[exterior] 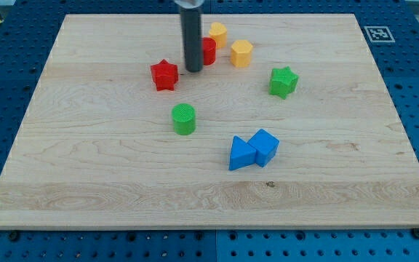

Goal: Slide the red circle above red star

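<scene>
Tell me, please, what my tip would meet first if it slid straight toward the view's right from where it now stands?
Most likely the red circle: my tip sits right at its left side, apparently touching, though depth is unclear. The yellow block lies beyond it.

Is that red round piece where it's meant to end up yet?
Not quite. My tip has reached the red circle, standing against its left side. The circle sits to the upper right of the red star; it must slide left until directly above it.
</scene>
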